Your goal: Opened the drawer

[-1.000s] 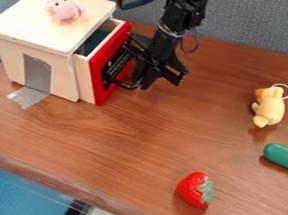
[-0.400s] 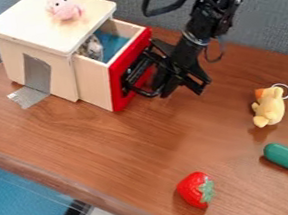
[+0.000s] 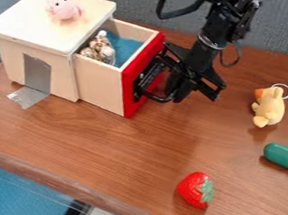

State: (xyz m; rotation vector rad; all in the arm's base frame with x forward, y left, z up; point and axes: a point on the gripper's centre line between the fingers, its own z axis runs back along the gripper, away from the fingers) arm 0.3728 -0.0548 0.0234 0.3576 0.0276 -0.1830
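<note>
Camera view: the drawer (image 3: 100, 85) (image 3: 146, 86) stands well open against the tool, whose grip cannot be told; little pulling seems left.

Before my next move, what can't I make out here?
All in the camera view:
Rear of red-fronted wooden drawer: inside pale wooden cabinet.
Bottom of small mottled item: behind drawer's side.
Contact of black articulated tool: overlapping black parts.
Black jointed arm's base: beyond top edge.

Wooden drawer (image 3: 99, 85) w/ red front, blue lining, pulled out of box (image 3: 36, 68)
</note>
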